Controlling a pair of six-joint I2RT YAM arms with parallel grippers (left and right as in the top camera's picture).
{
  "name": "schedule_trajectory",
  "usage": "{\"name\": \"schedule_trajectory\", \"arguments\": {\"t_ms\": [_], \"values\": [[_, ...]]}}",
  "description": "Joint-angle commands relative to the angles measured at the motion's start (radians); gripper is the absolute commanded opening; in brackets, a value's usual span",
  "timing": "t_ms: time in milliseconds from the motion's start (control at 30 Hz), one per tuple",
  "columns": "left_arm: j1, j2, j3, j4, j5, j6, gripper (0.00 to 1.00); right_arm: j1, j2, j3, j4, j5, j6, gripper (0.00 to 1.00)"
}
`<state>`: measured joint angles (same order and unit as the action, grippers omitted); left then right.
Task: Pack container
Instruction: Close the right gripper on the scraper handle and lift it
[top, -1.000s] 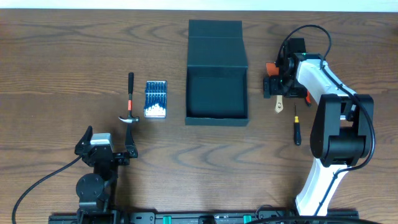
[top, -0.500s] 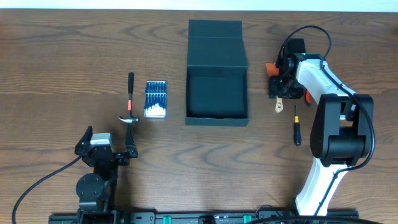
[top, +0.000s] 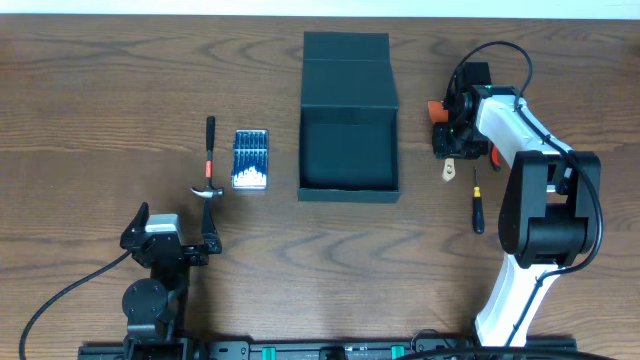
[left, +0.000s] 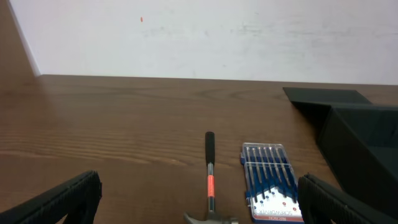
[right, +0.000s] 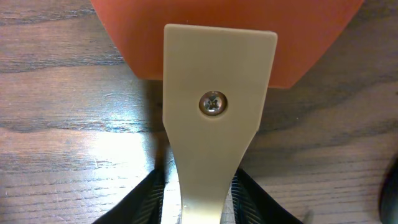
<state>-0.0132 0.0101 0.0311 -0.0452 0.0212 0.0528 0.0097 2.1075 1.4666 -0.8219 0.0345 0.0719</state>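
The container (top: 348, 193), a dark teal-black box, lies in the middle of the table with its flap lid (top: 346, 58) folded back; its inside looks bare. It also shows at the right edge of the left wrist view (left: 364, 134). A scraper (right: 217, 93) with a cream handle and an orange blade lies right of the box. My right gripper (top: 450, 143) stands over it, and its fingers (right: 155, 196) press the narrow part of the handle from both sides (right: 199, 202). My left gripper (top: 172, 232) rests wide open at the front left, holding nothing (left: 199, 196).
A hammer (top: 209, 160) with an orange band and a blue case of silver bits (top: 250, 158) lie left of the box, both ahead of the left gripper. A small black screwdriver (top: 477, 208) lies just in front of the right gripper.
The right gripper's fingers have drawn in round the scraper's handle. The left arm and the other tools have not moved.
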Motion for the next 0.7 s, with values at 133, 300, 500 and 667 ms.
{"name": "schedule_trajectory", "arguments": {"t_ms": [133,300,500,667], "values": [[0.005,-0.006,-0.027,-0.021,-0.003,0.007,0.99,0.003,0.025,-0.01,-0.003,0.022,0.002,0.25],[0.005,-0.006,-0.027,-0.021,-0.003,0.007,0.98,0.003,0.025,-0.01,-0.003,0.022,0.002,0.17],[0.005,-0.006,-0.027,-0.021,-0.003,0.007,0.98,0.004,0.025,-0.01,-0.005,0.022,0.002,0.11],[0.005,-0.006,-0.027,-0.021,-0.003,0.007,0.98,0.004,0.024,-0.003,-0.013,0.022,0.002,0.03]]}}
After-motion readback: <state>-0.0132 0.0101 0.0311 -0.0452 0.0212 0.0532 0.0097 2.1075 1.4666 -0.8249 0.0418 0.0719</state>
